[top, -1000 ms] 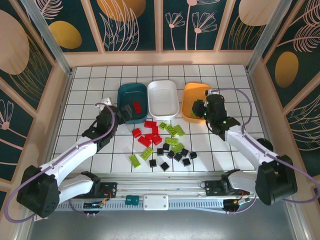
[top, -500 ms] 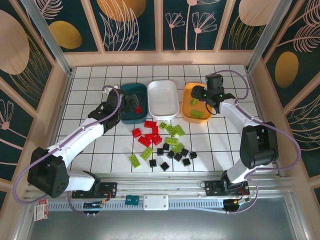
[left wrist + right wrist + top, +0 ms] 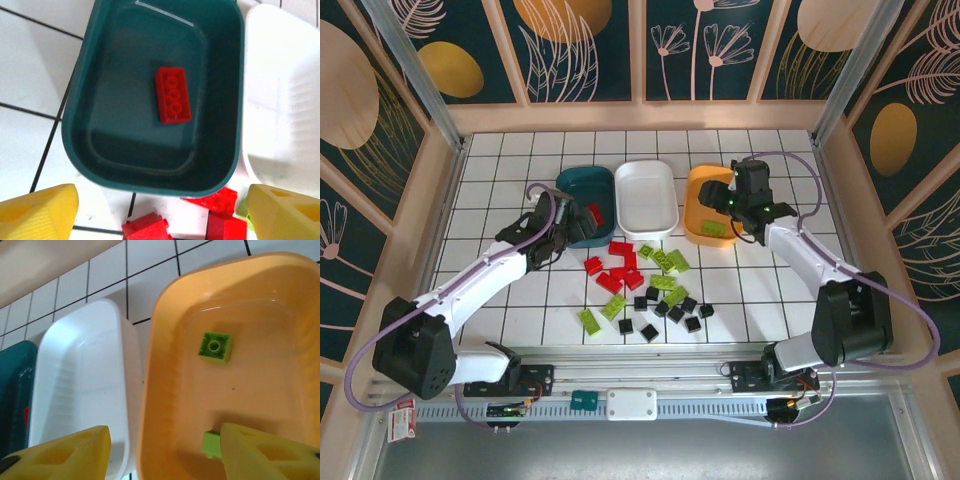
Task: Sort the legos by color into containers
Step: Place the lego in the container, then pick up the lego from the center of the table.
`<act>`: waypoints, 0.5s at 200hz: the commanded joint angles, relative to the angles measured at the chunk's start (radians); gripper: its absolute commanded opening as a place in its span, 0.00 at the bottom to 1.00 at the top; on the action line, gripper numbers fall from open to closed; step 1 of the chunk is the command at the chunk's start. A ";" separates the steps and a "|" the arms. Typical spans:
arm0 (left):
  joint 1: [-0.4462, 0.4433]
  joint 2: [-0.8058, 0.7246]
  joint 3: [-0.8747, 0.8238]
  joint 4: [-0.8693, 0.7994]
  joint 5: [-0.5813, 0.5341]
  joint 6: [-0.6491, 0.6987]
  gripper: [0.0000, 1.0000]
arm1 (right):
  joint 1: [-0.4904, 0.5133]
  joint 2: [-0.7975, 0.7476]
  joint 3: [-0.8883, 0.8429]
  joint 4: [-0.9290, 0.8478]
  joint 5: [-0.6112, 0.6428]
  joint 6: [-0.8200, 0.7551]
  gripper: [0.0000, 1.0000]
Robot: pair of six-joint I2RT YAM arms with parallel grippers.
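Right now the left pincer (image 3: pixel 160 215) is open wide, and its two yellow fingers (image 3: pixel 37 212) hold nothing. They look like fat, chalky wedges. The pincer hangs over the near edge of the teal tray (image 3: pixel 82 105), which is smooth, shiny and round at the corners. One red brick (image 3: pixel 172 95) lies flat on the tray floor, hollow side up, with lots of bare floor all around it. Down by the fingers, more red bricks (image 3: pixel 147 227) sit on the white tiled table (image 3: pixel 30 65), close to the tray's rim. The white tray (image 3: pixel 280 100) stands just beside the teal one.

The right pincer (image 3: pixel 162 452) is only partly open, with nothing between its own yellow fingers (image 3: pixel 55 455). It hangs over the orange tray (image 3: pixel 165 365), on the side next to the white tray. That tray is glossy and round-cornered as well. A small square green brick (image 3: pixel 215 346) lies hollow side up in the middle of it. A second green brick (image 3: pixel 211 444) lies by the right finger, partly hidden.

From above, the three trays stand in a row at the far side. In front of them lies a loose pile (image 3: pixel 650 285) of red, green and black bricks (image 3: pixel 670 308), between the two arms. White tiles lie bare on both sides of the pile.
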 commanded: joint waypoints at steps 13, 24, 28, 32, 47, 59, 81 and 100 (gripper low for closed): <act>-0.001 -0.072 -0.119 -0.033 0.031 -0.043 0.94 | 0.058 -0.115 -0.144 0.048 0.014 0.037 0.59; 0.000 -0.097 -0.177 -0.003 0.041 -0.049 0.95 | 0.091 -0.151 -0.209 0.105 0.025 0.068 0.59; 0.000 -0.109 -0.201 0.012 0.048 -0.052 0.95 | 0.107 -0.165 -0.232 0.125 0.037 0.077 0.58; 0.000 -0.125 -0.229 0.032 0.056 -0.054 0.95 | 0.125 -0.181 -0.257 0.143 0.051 0.084 0.58; 0.000 -0.187 -0.342 0.126 0.077 -0.055 0.93 | 0.193 -0.241 -0.351 0.208 0.114 0.112 0.58; 0.000 -0.221 -0.413 0.184 0.095 -0.050 0.90 | 0.231 -0.280 -0.422 0.243 0.156 0.140 0.58; 0.000 -0.220 -0.490 0.313 0.168 -0.030 0.92 | 0.270 -0.364 -0.509 0.249 0.174 0.190 0.56; 0.000 -0.193 -0.515 0.407 0.192 -0.026 0.95 | 0.308 -0.437 -0.529 0.195 0.221 0.206 0.56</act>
